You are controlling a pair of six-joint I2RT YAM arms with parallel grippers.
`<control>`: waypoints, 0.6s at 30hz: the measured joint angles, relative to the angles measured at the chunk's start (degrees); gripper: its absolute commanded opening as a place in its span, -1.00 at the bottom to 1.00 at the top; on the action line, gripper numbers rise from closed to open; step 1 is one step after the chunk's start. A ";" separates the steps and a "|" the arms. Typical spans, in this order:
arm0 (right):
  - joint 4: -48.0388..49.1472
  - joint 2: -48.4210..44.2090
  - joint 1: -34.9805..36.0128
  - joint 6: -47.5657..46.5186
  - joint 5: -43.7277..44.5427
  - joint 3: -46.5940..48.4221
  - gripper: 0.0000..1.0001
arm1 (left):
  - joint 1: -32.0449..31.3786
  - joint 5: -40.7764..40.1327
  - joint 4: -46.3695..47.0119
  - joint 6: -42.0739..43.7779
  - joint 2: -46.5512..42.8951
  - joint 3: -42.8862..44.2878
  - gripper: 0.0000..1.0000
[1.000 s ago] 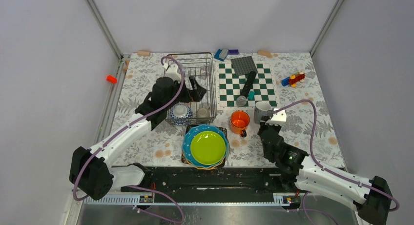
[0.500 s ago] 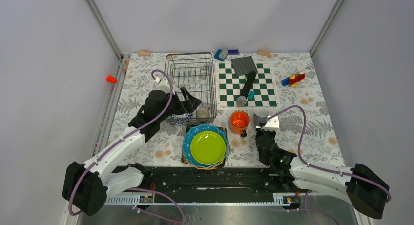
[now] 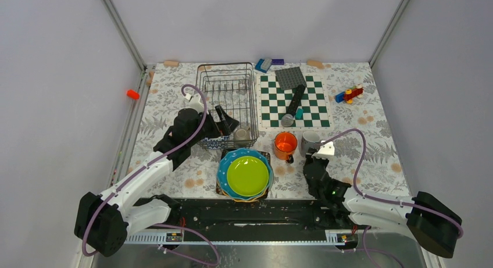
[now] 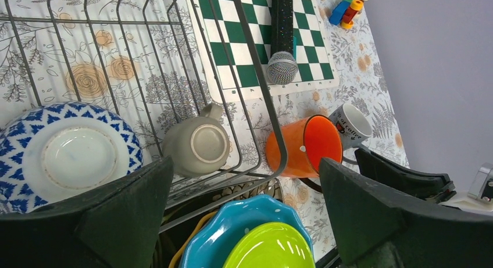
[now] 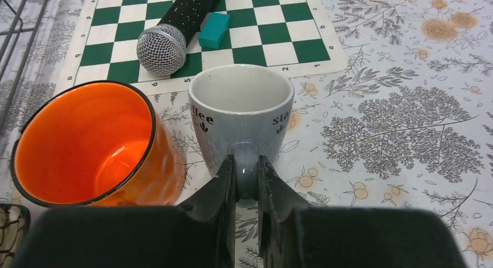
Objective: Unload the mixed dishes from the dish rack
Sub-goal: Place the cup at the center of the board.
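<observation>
Beside the orange mug (image 5: pixel 93 146), the grey cup (image 5: pixel 241 114) stands upright.

Plain pale grey walls (image 3: pixel 250 18) box in a floral-print tabletop (image 3: pixel 390 154), thin metal posts (image 3: pixel 120 27) at the corners; lighting looks even, probably overhead.

Left fingers (image 4: pixel 116 221) hide part of the patterned bowl (image 4: pixel 75 154).

A patterned bowl (image 4: pixel 70 154) and a grey cup (image 4: pixel 197 145) were seen, bases showing, inside the dish rack (image 4: pixel 261 82); an orange mug (image 4: pixel 302 146) was seen just outside.
</observation>
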 measured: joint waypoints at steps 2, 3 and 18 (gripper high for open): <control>-0.42 -0.24 0.00 1.40 -0.35 0.00 -0.54 | 0.00 -0.24 -0.33 0.22 0.00 0.00 0.97; -0.90 -0.55 0.00 2.14 -0.48 0.00 -0.45 | 0.00 -0.37 -0.48 0.31 0.00 0.00 0.97; -22.45 -18.82 0.00 18.51 -6.97 -0.09 0.43 | 0.00 -5.88 -4.70 1.25 -0.20 0.02 0.97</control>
